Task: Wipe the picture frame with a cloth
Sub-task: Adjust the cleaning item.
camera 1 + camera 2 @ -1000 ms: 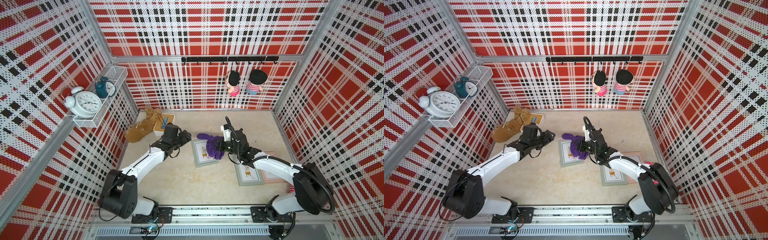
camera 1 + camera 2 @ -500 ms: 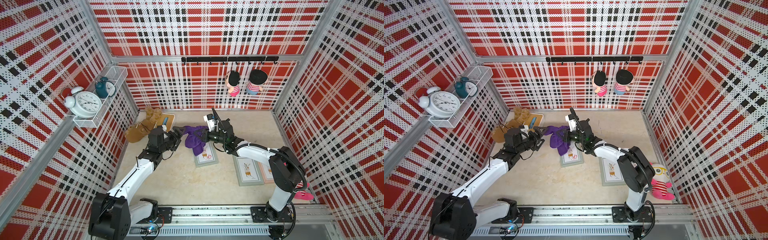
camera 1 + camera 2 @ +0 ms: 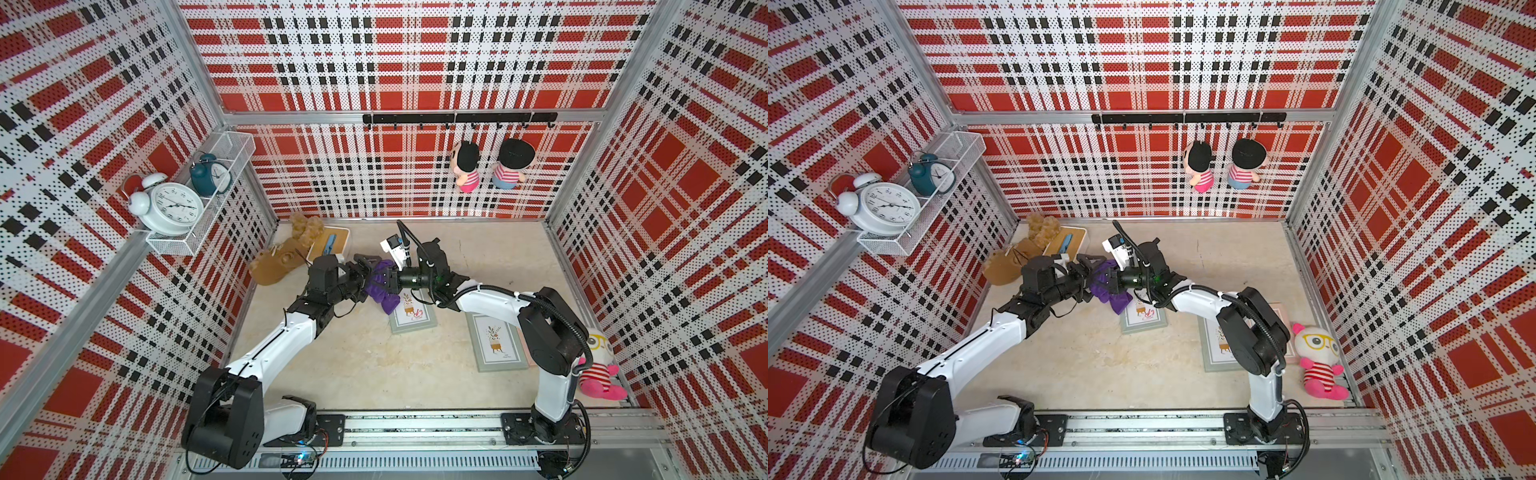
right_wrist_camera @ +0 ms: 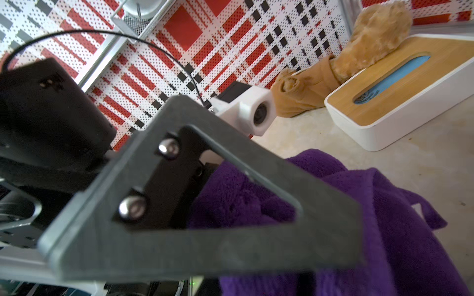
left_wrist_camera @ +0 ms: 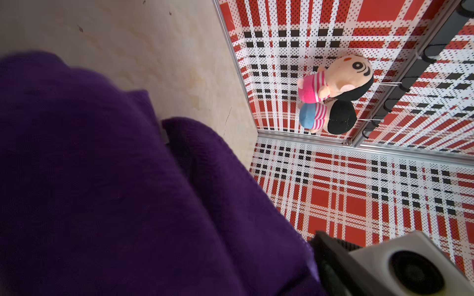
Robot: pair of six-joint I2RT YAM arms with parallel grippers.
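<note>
Note cloth bunched at far-left corner of picture frame, tail hanging over that corner, pinched in closed right gripper. Note left gripper left of frame, jaws spread wide against cloth's other side.

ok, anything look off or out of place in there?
The deep purple fabric cloth is wadded up, clamped in the right pincer, only a tail drooping over a corner of the grey-framed picture. The tan furry plush toy lies slumped against the white wood-topped box. Nothing spilled.
</note>
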